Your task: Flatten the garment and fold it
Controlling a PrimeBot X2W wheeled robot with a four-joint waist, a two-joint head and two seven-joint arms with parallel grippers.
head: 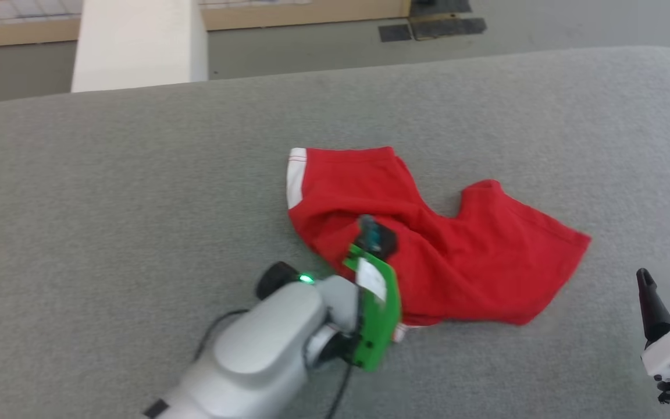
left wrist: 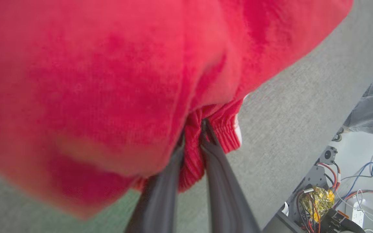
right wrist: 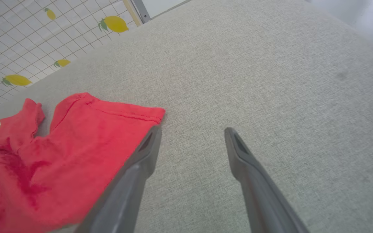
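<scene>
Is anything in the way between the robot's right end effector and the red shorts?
No, nothing visible. The right end effector hangs open over bare grey fabric surface, and the red shorts lie right beside it, their hem near one fingertip. The left end effector pinches their ribbed edge.

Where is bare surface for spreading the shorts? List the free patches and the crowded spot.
Free: the wide grey surface left of the shorts, back toward the white block past its far edge; the strip between the shorts and the right tool; the band beyond the shorts. Crowded: the shorts' near left side, where the left tool pinches ribbed fabric.
</scene>
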